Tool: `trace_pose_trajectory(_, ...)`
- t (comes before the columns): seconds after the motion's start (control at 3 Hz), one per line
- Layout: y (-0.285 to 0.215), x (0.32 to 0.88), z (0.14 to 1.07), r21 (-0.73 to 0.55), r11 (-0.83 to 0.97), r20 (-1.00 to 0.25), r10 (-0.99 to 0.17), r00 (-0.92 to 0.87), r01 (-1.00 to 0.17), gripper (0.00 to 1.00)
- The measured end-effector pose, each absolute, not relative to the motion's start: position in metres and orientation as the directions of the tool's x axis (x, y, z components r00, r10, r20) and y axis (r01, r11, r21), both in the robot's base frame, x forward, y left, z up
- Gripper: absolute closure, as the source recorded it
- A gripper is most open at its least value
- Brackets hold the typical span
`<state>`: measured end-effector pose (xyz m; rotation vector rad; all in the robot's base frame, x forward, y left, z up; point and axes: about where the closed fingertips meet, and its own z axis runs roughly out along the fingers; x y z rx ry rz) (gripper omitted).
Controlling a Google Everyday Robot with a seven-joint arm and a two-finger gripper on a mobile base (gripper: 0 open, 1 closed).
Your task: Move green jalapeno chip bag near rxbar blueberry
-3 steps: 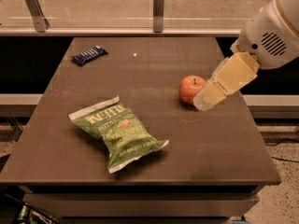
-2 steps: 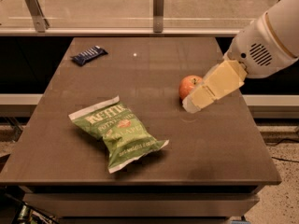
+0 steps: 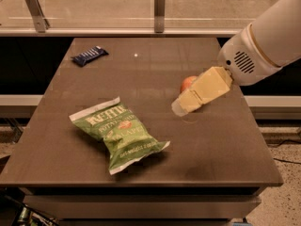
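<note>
The green jalapeno chip bag point(image 3: 120, 133) lies flat on the front left part of the brown table point(image 3: 225, 149), crinkled, with white ends. The rxbar blueberry point(image 3: 89, 55), small and dark blue, lies at the far left corner, well apart from the bag. My gripper point(image 3: 182, 107), cream-coloured on a white arm point(image 3: 268, 36), comes in from the right and hangs above the table's middle right. It is to the right of the bag and does not touch it.
A red-orange apple point(image 3: 188, 82) sits on the table right behind the gripper, mostly hidden by it. A glass rail with metal posts point(image 3: 160, 4) runs along the far side. The table's edges drop off at the front and right.
The arm has moved left and toward the front, closer to the chip bag, and now covers most of the apple. The bag and the bar have not moved.
</note>
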<state>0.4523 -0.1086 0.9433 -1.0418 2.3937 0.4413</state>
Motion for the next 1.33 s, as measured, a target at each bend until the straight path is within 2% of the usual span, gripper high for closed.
trace_pose_trajectory(1.33, -0.055, 0.422, 0.899, 0.128, 0.661, -0.439, -0.631, -0.64, -0.739, 0.0)
